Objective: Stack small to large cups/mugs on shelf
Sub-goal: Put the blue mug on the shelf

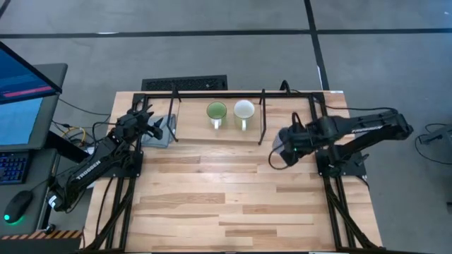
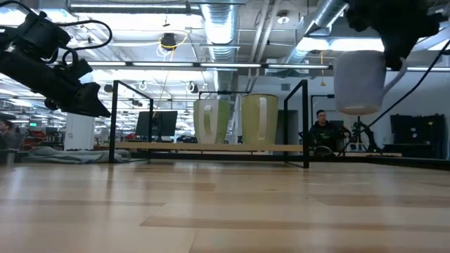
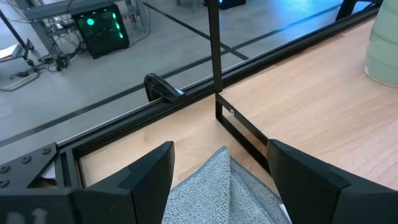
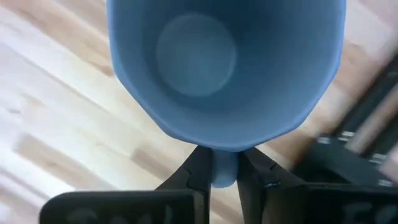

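Observation:
A blue-grey mug hangs in the air at the table's right, held by my right gripper; the right wrist view looks down into its open mouth. The green mug and the cream mug stand upright side by side on the shelf's wooden board, handles toward the near edge. My left gripper is open at the table's left, poised above a grey cloth and clear of it in the low view. My right gripper pinches the blue-grey mug's handle between its two fingers, coming from above and pointing down. The mug sits upright, mouth up toward the wrist, lifted clear of the table, its base well above the tabletop.
The shelf's black frame has upright rods and a low rail around the board. The grey cloth lies at the shelf's left end. A monitor and keyboard stand off the table's left. A person sits in the room beyond.

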`<state>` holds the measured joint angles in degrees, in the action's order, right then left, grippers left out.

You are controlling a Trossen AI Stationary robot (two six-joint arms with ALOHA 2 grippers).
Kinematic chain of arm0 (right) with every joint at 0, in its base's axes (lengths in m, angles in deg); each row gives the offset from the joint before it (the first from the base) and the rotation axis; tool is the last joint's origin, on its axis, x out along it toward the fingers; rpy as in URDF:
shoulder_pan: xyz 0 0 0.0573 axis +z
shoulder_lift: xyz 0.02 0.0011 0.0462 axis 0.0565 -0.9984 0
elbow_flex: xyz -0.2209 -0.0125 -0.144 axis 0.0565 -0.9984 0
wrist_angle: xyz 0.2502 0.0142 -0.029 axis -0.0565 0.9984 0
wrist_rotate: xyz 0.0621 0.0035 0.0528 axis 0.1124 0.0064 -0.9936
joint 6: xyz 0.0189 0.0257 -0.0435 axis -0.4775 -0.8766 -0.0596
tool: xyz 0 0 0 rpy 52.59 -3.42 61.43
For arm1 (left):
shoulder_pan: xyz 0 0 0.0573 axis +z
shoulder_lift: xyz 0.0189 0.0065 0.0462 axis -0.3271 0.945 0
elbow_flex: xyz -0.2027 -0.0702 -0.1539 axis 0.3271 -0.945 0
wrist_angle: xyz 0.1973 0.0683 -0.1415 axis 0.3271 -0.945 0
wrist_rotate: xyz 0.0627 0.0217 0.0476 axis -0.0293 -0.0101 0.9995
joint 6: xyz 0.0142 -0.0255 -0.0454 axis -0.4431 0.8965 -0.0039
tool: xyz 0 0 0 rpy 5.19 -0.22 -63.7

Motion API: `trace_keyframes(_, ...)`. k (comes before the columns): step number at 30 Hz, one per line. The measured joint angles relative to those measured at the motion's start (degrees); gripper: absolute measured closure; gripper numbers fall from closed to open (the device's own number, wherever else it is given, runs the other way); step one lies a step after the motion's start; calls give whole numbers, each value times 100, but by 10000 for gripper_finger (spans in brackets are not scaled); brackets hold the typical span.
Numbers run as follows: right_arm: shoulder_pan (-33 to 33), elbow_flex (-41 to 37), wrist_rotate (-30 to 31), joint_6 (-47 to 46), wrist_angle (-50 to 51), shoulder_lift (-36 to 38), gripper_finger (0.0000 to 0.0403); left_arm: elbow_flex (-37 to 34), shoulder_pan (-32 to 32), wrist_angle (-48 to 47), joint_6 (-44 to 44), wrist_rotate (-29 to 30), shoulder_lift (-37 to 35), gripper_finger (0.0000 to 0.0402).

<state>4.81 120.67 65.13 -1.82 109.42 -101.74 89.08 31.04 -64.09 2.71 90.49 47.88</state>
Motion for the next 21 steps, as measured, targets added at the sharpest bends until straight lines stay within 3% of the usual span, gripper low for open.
trace_keyframes(6, 785, 0, 196, -929, -443, -313, 342, -2, 2, 5, -5, 0, 0, 154)
trace_keyframes(12, 1150, 78, 191, -1087, -1026, -1144, 342, -17, 1, 111, -186, -50, 0, 154)
trace_keyframes(21, 1217, 1440, 204, -1059, -1401, -2665, 342, -22, 0, 153, -306, -142, -2, 154)
